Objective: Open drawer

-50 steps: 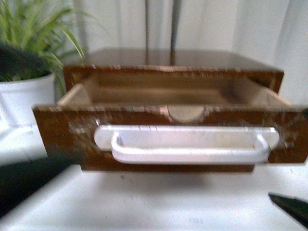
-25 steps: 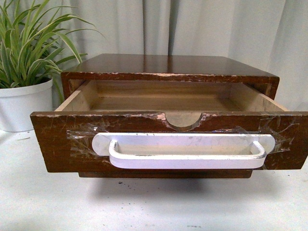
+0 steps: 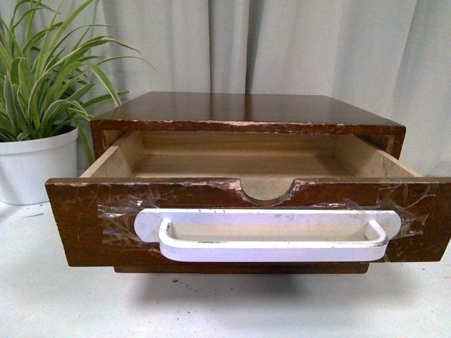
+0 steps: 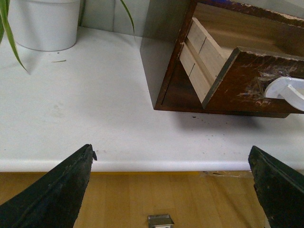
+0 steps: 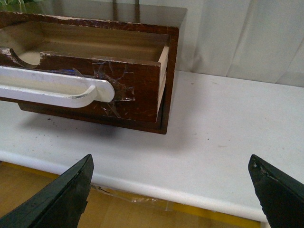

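Note:
The dark brown wooden drawer (image 3: 84, 218) stands pulled well out of its cabinet (image 3: 246, 109), with pale wood showing inside. Its white bar handle (image 3: 271, 236) is taped across the front below a half-round notch. The drawer also shows in the left wrist view (image 4: 247, 80) and in the right wrist view (image 5: 133, 90). My left gripper (image 4: 171, 166) is open and empty, back at the table's front edge, apart from the drawer. My right gripper (image 5: 171, 175) is open and empty, also at the front edge. Neither gripper shows in the front view.
A green plant in a white pot (image 3: 32, 165) stands to the left of the cabinet, also in the left wrist view (image 4: 45, 23). The white table (image 3: 211, 310) runs in front of the drawer. Pale curtains hang behind. Wood floor (image 4: 156, 194) lies below the table edge.
The front view has shifted, so the drawer sits lower in frame. The dark gripper tip at the lower right two seconds ago has left the view. The drawer stays open.

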Available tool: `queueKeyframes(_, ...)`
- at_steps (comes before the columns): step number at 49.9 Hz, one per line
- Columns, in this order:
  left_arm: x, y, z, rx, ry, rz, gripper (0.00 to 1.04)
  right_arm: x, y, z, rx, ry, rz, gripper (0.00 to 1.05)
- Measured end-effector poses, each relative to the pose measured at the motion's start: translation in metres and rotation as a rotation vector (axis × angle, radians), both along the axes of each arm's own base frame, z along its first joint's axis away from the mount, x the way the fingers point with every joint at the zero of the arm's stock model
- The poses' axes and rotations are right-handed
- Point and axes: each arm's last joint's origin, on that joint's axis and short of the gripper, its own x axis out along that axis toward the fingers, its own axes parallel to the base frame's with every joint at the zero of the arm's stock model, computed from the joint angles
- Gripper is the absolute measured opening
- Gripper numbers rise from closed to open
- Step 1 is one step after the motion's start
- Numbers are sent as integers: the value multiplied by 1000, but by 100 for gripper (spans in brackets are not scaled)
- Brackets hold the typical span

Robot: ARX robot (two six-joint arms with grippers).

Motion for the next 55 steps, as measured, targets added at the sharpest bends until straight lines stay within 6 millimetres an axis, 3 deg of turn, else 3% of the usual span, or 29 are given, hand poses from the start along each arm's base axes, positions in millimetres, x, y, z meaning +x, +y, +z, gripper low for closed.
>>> queueKeyframes(4, 1, -1, -1, 56, -82, 77, 90, 0, -1, 0, 8, -6, -18, 95)
queueKeyframes(7, 0, -1, -2, 94, -136, 119, 82, 0, -4, -1, 25, -55, -126, 87)
queueKeyframes(12, 0, -2, -1, 126, -165, 135, 68, 0, -9, -4, 43, -82, -241, 70)
queueKeyframes(18, 0, -2, -12, 144, -165, 138, 47, 0, -9, -7, 51, -81, -246, 52)
queueKeyframes(23, 0, -2, -12, 149, -166, 135, 33, 0, -9, -10, 51, -77, -246, 38)
queueKeyframes(27, -1, -2, -12, 152, -169, 137, 15, 0, -9, -12, 52, -83, -246, 20)
queueKeyframes(31, -1, -2, -12, 151, -169, 137, 4, 0, -9, -18, 54, -86, -246, 9)
queueKeyframes(33, -1, -2, -12, 156, -170, 137, 4, 0, -9, -21, 53, -81, -246, 1)
queueKeyframes(52, -1, -2, -12, 158, -170, 136, 4, 0, -9, -21, 56, -82, -246, 1)
queueKeyframes(55, -1, -2, -12, 158, -170, 136, 14, 0, -9, -21, 56, -82, -246, 5)
